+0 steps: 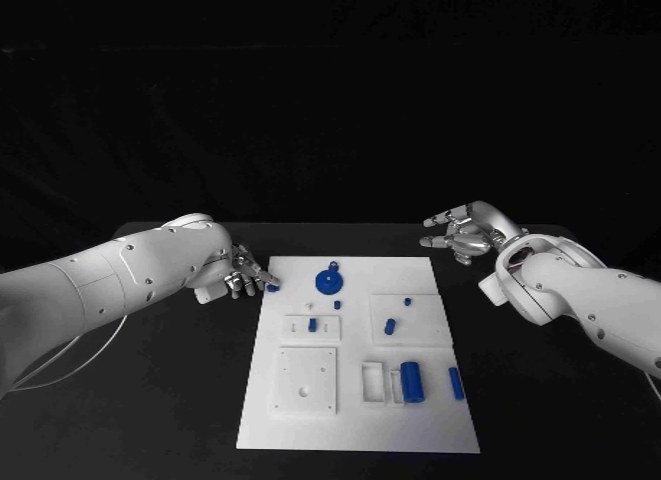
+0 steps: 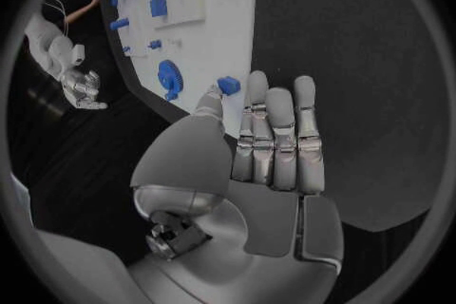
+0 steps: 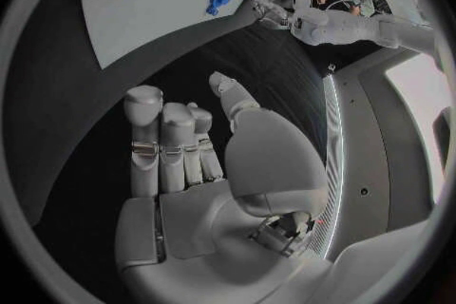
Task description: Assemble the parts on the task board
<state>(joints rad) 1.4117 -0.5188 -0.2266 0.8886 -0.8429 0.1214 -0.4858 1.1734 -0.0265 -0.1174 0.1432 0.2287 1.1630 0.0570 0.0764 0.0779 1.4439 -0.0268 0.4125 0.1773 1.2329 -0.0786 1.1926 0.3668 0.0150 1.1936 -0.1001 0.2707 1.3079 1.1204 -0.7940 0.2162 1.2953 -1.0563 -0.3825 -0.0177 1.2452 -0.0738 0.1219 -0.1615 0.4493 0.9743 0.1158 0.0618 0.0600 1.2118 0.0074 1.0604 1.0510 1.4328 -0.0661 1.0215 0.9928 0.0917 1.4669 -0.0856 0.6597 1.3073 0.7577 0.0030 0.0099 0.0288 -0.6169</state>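
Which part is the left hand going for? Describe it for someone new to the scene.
Start at the white task board and go to its far left corner. The small blue part lies there at the left hand fingertips, apart from the large round blue part.

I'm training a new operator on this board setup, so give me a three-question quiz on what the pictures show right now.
1. True or false: the left hand reaches for a small blue piece at the edge of the white board.
2. Which hand is away from the board, holding nothing? A) left B) right
3. Fill in: the round blue wheel lies at the board's ___ end, seen from the robot.

Key: 1 true; 2 B; 3 far.
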